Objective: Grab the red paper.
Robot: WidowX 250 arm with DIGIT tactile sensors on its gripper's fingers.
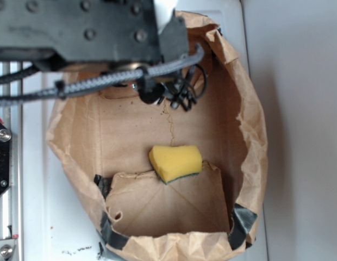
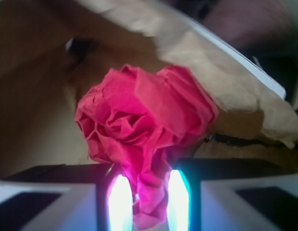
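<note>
The white bench (image 1: 299,109) carried everything, though the exterior view showed only strips of it around the other things; a metal rail (image 1: 8,190) ran along its left edge, cut off by the frame.

Next in size was the brown paper bag (image 1: 250,136), lying open toward the camera with its crumpled rim rolled back and dark tape (image 1: 242,223) at its lower corners. Its upper part was hidden behind the robot arm (image 1: 92,27), a dark, blurred mass across the top of the exterior view, with a braided cable (image 1: 103,81) and a tangle of black wires (image 1: 185,92) hanging beneath it. The hand itself could not be made out in that view.

The red paper (image 2: 144,130) appeared only in the wrist view, where it filled the centre as a crumpled, rose-like ball in front of brown bag paper; in the exterior view it lay out of sight behind the arm. Its lower tail ran down between the two fingertips (image 2: 121,202) of the hand (image 2: 149,202), which glowed overexposed and stood close on either side of it, pinching the paper.

The yellow sponge (image 1: 175,161), green on its underside, sat on the bag's inner floor, well apart from the arm.
</note>
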